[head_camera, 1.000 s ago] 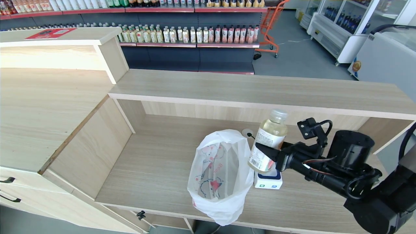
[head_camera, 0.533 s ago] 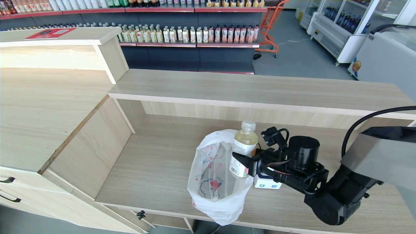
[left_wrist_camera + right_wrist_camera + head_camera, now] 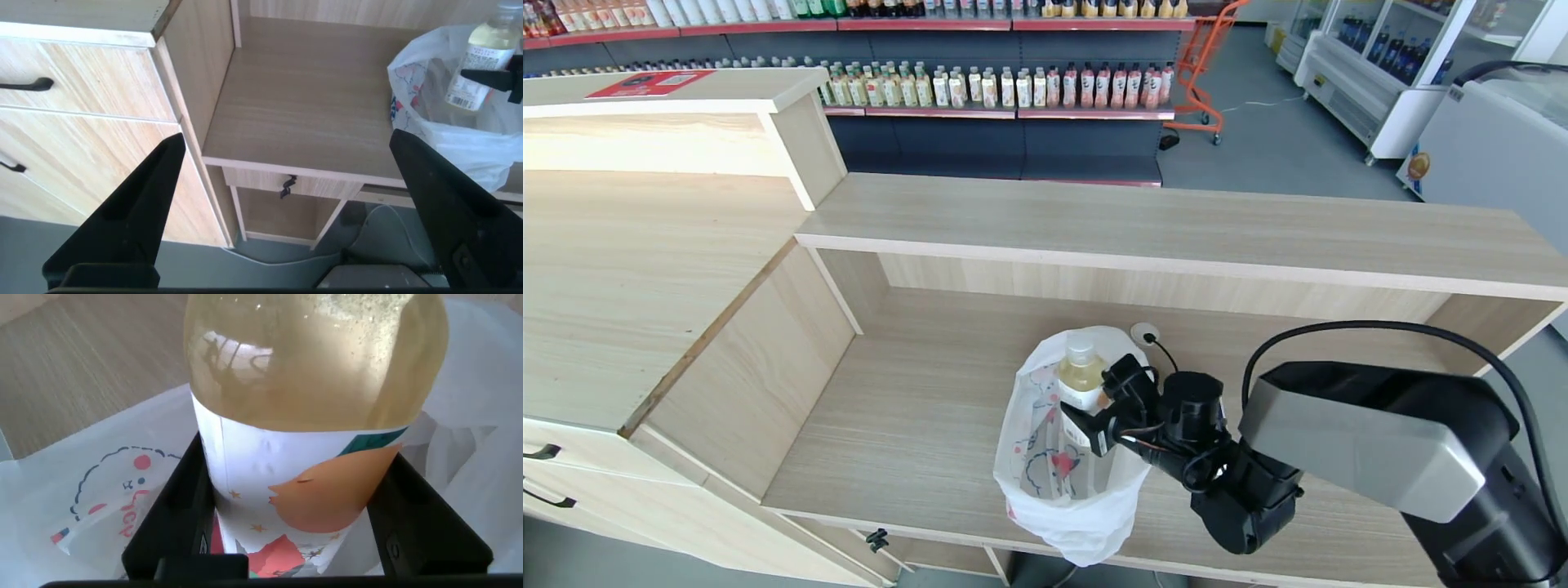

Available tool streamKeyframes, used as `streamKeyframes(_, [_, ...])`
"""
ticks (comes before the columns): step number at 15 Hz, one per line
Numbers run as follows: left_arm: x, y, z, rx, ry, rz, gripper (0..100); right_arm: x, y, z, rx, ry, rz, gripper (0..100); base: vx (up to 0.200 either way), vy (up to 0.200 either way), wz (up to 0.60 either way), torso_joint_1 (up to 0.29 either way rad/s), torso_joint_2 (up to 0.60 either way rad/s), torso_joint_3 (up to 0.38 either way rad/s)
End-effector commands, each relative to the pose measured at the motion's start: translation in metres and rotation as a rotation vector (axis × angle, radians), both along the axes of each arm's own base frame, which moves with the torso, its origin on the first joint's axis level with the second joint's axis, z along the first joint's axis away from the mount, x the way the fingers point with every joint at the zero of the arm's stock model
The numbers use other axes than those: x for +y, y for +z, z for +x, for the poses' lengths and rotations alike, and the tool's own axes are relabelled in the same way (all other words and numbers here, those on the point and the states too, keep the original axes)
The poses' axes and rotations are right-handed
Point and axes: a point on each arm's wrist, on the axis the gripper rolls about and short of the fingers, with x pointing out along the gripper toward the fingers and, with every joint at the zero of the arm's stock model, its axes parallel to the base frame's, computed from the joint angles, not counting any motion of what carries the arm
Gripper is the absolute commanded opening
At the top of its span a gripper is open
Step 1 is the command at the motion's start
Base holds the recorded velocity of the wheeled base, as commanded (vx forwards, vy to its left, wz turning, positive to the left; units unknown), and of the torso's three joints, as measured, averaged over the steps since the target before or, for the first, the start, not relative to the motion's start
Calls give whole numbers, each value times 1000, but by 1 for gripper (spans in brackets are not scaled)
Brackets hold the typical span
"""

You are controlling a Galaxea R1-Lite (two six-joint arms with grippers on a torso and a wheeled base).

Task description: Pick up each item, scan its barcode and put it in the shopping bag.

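My right gripper is shut on a bottle of pale yellow drink with a white label. The bottle is upright and sits low in the mouth of the white plastic shopping bag, which stands open on the lower wooden counter. In the right wrist view the bottle sits between the black fingers with the bag below. My left gripper hangs open off the counter's front left edge, facing the drawers; the bag and bottle appear far off.
The wooden counter has a raised back ledge and a side wall on the left. A round cable port sits behind the bag. Drawers lie below the counter on the left. Store shelves stand beyond.
My right arm has carried the bottle leftward from above the white scanner and lowered it into the bag's mouth. The arm now covers the scanner.
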Motion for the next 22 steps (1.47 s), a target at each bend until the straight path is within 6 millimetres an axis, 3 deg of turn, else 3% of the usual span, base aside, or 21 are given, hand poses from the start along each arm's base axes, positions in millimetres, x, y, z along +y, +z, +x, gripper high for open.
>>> streamKeyframes(1, [0, 0, 0, 0, 0, 0, 100, 4, -33, 1, -3, 11, -55, 0, 0, 0, 0, 0, 0, 0])
streamKeyframes(6, [0, 0, 0, 0, 0, 0, 100, 2, -51, -1, -65, 16, -96, 0, 0, 0, 0, 0, 0, 0])
streamKeyframes(9, [0, 0, 0, 0, 0, 0, 100, 1, -52, 0, -64, 11, -97, 0, 0, 0, 0, 0, 0, 0])
streamKeyframes(10, [0, 0, 0, 0, 0, 0, 100, 1, -52, 0, -63, 9, -96, 100, 0, 0, 0, 0, 0, 0])
streamKeyframes(13, [0, 0, 0, 0, 0, 0, 100, 0, -44, 0, -65, 3, -83, 100, 0, 0, 0, 0, 0, 0])
streamKeyframes(15, [0, 0, 0, 0, 0, 0, 100, -2, -16, 2, -72, -12, -1, 100, 0, 0, 0, 0, 0, 0])
streamKeyframes(17, [0, 0, 0, 0, 0, 1, 100, -14, 37, 0, -66, -38, 155, 100, 0, 0, 0, 0, 0, 0])
streamKeyframes(18, [0, 0, 0, 0, 0, 1, 100, -22, 54, -6, -30, -49, 180, 100, 0, 0, 0, 0, 0, 0])
streamKeyframes(19, [0, 0, 0, 0, 0, 0, 100, -36, 74, -17, 22, -69, 203, 100, 0, 0, 0, 0, 0, 0])
streamKeyframes(20, [0, 0, 0, 0, 0, 0, 100, -43, 83, -25, 51, -79, 212, 100, 0, 0, 0, 0, 0, 0])
streamKeyframes(21, [0, 0, 0, 0, 0, 0, 100, -59, 90, -46, 126, -106, 195, 100, 0, 0, 0, 0, 0, 0])
streamKeyframes(22, [0, 0, 0, 0, 0, 0, 100, -84, 101, -84, 198, -136, 170, 100, 0, 0, 0, 0, 0, 0])
